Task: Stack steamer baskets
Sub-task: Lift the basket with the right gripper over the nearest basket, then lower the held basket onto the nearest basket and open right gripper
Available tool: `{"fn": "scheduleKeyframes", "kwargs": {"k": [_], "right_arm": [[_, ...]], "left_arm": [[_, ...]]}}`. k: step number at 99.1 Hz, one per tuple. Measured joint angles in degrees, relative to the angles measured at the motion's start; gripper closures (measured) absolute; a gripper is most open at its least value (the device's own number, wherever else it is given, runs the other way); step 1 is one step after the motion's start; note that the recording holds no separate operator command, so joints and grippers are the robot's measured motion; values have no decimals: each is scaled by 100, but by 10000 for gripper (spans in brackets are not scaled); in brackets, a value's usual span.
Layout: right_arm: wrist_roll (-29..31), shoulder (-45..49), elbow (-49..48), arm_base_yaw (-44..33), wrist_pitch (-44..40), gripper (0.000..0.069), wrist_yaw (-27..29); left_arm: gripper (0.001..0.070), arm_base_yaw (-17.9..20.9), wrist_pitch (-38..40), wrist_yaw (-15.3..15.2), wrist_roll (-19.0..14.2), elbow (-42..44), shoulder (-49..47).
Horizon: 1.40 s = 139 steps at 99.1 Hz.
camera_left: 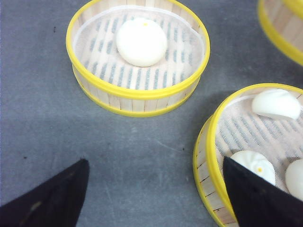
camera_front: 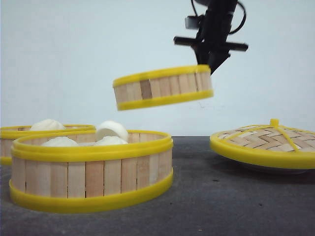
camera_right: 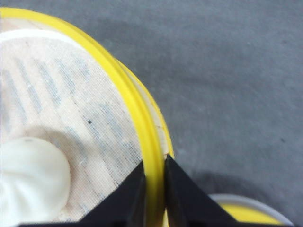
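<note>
My right gripper [camera_front: 209, 61] holds one steamer basket [camera_front: 163, 87] in the air, slightly tilted, above and behind the near basket. In the right wrist view its fingers [camera_right: 154, 163] are shut on that basket's yellow rim [camera_right: 132, 118], and a white bun [camera_right: 28, 179] lies inside on the cloth liner. On the table at the left, a second basket [camera_front: 91, 169] holds several buns. A third [camera_front: 10, 140] stands behind it. My left gripper [camera_left: 154, 161] is open over bare table, between the one-bun basket [camera_left: 137, 56] and the basket with several buns [camera_left: 251, 151]; one fingertip overlaps that basket's rim.
A domed woven lid [camera_front: 266, 140] with a yellow rim and knob rests at the right on a white plate [camera_right: 246, 198]. The grey tabletop [camera_front: 206, 196] lies between it and the near basket. Another basket's slatted wall [camera_left: 284, 28] shows at the corner of the left wrist view.
</note>
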Motion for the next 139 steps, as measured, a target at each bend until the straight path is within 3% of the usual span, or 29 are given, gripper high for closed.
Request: {"fn": "scheduleKeyframes", "kwargs": {"k": [60,84,105,139], "right_arm": [[0,-1244,-188,820,-1084,659,-61],[0,-1746,-1700,1132,-197,659,-199],[-46,-2243,-3213,1163,1069,659,-1019],[-155,-2247,-4385,1226,2253,660,-960]], "left_arm": [[159,0,-2,-2,20,0,0],[159,0,-2,-4,20,0,0],[159,0,-2,-2,20,0,0],[159,0,-2,-4,20,0,0]]}}
